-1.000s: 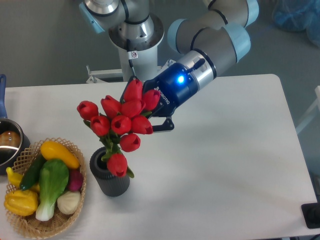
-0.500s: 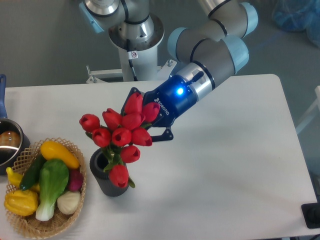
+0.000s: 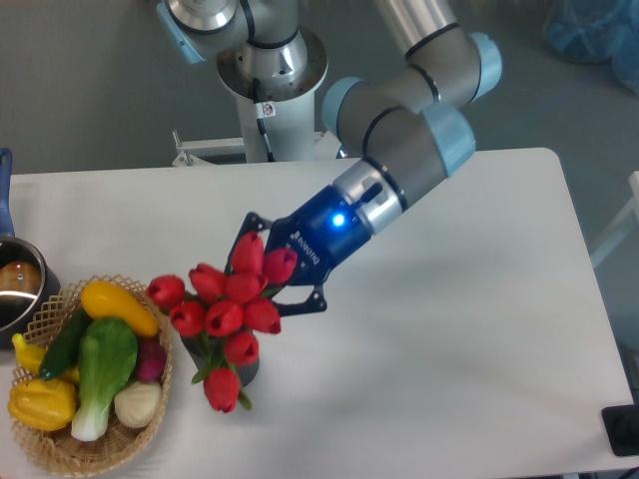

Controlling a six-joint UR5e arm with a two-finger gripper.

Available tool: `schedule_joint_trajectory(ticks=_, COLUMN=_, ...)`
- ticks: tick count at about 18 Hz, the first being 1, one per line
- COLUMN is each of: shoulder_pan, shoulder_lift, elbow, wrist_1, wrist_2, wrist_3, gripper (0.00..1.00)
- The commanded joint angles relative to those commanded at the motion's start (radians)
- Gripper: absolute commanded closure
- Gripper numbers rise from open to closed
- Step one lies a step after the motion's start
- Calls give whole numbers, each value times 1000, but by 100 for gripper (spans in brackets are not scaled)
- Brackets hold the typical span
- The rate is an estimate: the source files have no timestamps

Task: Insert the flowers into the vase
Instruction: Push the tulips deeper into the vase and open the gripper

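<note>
arm's angled down-left over the tabletop, gripper jaws clamped on the flowers, blooms covering the vase

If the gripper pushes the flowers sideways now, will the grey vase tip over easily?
Probably yes. The vase looks small and narrow under the much wider flowers, so it is likely top-heavy. It stands free on the smooth table, so it might also slide.

White surface with rounded corners. Behind it, grey floor. Blue plastic item beyond the surface's far right corner.
</note>
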Motion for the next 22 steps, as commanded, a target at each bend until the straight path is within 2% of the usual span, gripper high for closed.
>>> schedule_joint_trajectory(ticks=4, shoulder_pan=0, shoulder_lift=3, elbow=-21, wrist_1=0, wrist_2=15, wrist_3=3, gripper=82)
schedule_joint_trajectory(ticks=6, shoulder_pan=2, shoulder_lift=8, elbow=-40, wrist_1=-2, wrist_2=15, wrist_3=26, gripper=68)
schedule_joint_trajectory(ticks=9, shoulder_pan=8, shoulder_lift=14, elbow=-75, wrist_1=-2, wrist_2=15, wrist_3=57, gripper=59)
schedule_joint_trajectory(ticks=10, shoulder_pan=11, shoulder_lift=14, elbow=-83, wrist_1=-2, wrist_2=17, wrist_3=61, gripper=53)
schedule_joint_trajectory(ticks=12, shoulder_pan=12, shoulder_lift=37, elbow=-104, wrist_1=-3, wrist_2=52, wrist_3=67, gripper=26)
schedule_joint_trajectory(ticks=13, shoulder_pan=17, shoulder_lift=40, elbow=-109, wrist_1=-3, wrist_2=61, wrist_3=69, gripper=16)
schedule_joint_trajectory(ticks=16, shoulder_pan=23, shoulder_lift=49, elbow=-118, wrist_1=-3, wrist_2=69, wrist_3=69, gripper=1)
schedule_joint_trajectory(ticks=19, shoulder_pan=31, shoulder_lift=60, elbow=-129, wrist_1=-5, wrist_2=126, wrist_3=71, gripper=0)
schedule_joint_trajectory(ticks=22, shoulder_pan=47, shoulder_lift=83, elbow=-144, wrist_1=-5, wrist_2=130, wrist_3=72, gripper=0)
